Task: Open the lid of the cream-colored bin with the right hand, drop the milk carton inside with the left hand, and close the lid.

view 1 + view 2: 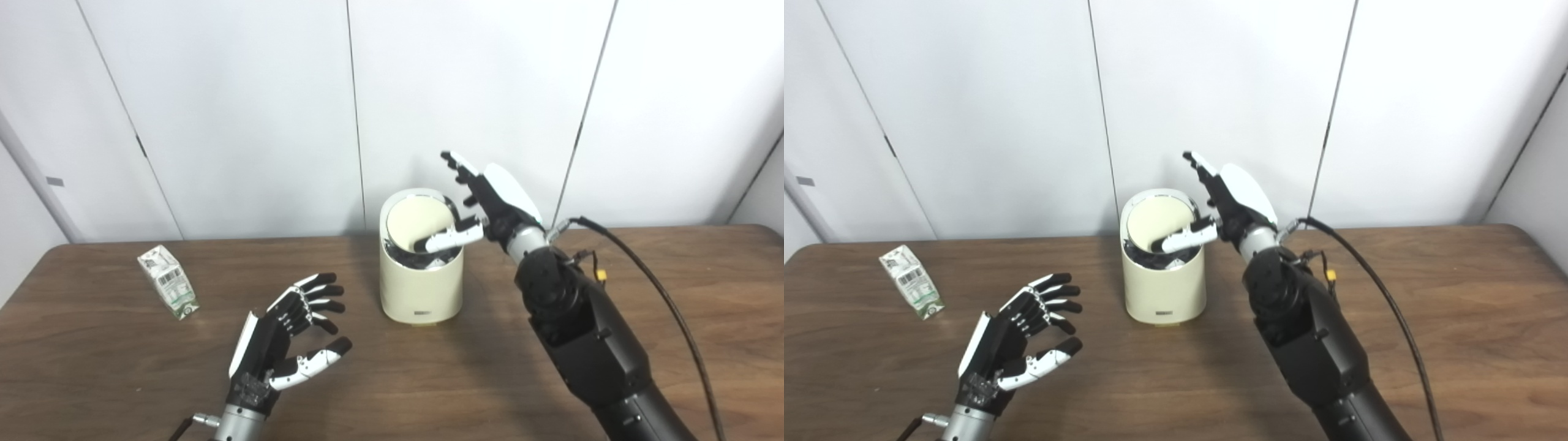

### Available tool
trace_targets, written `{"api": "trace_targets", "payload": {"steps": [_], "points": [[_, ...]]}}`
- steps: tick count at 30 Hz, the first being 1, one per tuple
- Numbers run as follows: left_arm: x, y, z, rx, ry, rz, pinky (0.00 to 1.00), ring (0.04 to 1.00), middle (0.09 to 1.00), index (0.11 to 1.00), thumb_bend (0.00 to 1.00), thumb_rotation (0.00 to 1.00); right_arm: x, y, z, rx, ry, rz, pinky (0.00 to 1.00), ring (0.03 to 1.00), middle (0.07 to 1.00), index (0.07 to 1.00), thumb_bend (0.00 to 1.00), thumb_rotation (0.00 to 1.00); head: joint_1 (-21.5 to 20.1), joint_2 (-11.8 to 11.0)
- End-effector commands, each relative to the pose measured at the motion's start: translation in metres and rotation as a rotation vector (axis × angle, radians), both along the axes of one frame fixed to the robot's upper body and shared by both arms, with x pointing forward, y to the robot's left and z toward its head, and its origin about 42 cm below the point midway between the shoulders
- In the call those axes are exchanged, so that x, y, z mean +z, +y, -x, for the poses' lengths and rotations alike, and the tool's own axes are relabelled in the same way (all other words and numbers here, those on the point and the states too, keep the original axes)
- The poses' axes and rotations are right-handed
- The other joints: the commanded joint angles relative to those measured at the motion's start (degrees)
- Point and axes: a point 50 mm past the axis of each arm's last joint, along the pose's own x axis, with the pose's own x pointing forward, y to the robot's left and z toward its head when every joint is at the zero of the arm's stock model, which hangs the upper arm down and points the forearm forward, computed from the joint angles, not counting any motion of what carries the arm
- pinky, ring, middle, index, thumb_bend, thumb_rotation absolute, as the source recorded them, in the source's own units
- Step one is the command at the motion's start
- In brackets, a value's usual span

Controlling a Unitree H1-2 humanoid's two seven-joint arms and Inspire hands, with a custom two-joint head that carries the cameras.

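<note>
Right hand spread, thumb propping bin lid tilted open. Left hand empty, fingers apart, near carton lying on desk. Risk: thumb slipping, lid swinging shut before carton arrives.

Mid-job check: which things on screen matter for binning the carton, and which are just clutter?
Job:
bin, cream, mid-table
lid, tipped open
milk carton, lying on the table, far left, untouched
right hand at the bin's rim, thumb reaching into the opening
left hand, open, holding nothing

Not part of it:
table
cable along the right arm
wall panels
</note>
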Motion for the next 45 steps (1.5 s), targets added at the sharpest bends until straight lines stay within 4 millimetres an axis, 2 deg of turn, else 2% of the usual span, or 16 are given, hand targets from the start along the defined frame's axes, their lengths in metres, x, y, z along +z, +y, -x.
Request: {"api": "trace_targets", "payload": {"steps": [1, 5, 14, 19, 38, 45], "points": [[0.007, -0.003, -0.001, -0.002, -0.032, 0.016, 0.51, 0.668, 0.744, 0.813, 0.66, 0.13, 0.025, 0.003, -0.001, 0.014, -0.071, 0.01, 0.68, 0.867, 0.945, 0.955, 0.93, 0.27, 0.0, 0.0], [0.007, -0.003, 0.0, -0.003, -0.029, 0.016, 0.51, 0.673, 0.745, 0.814, 0.65, 0.13, 0.019, 0.001, -0.001, 0.005, -0.05, 0.017, 0.66, 0.859, 0.945, 0.96, 0.92, 0.26, 0.1, 0.1], [0.006, -0.004, 0.002, -0.007, -0.03, 0.012, 0.51, 0.672, 0.743, 0.813, 0.64, 0.14, 0.011, -0.004, -0.004, -0.017, -0.025, 0.007, 0.73, 0.898, 0.955, 0.963, 0.88, 0.28, 0.2, 0.2], [0.006, -0.004, 0.003, -0.006, -0.034, 0.01, 0.51, 0.668, 0.74, 0.811, 0.65, 0.14, 0.01, -0.004, -0.007, -0.028, -0.022, 0.001, 0.73, 0.896, 0.954, 0.962, 0.87, 0.28, 0.1, 0.3], [0.004, -0.006, 0.005, -0.023, -0.011, 0.011, 0.51, 0.667, 0.742, 0.809, 0.65, 0.13, 0.016, 0.003, -0.016, -0.061, -0.039, -0.017, 0.67, 0.856, 0.938, 0.951, 0.87, 0.29, 0.1, 0.7], [0.003, -0.008, 0.007, -0.018, 0.002, 0.009, 0.5, 0.66, 0.743, 0.804, 0.67, 0.16, 0.022, 0.008, -0.017, -0.048, -0.048, -0.04, 0.68, 0.864, 0.939, 0.943, 0.86, 0.28, 0.1, 1.1]]}}
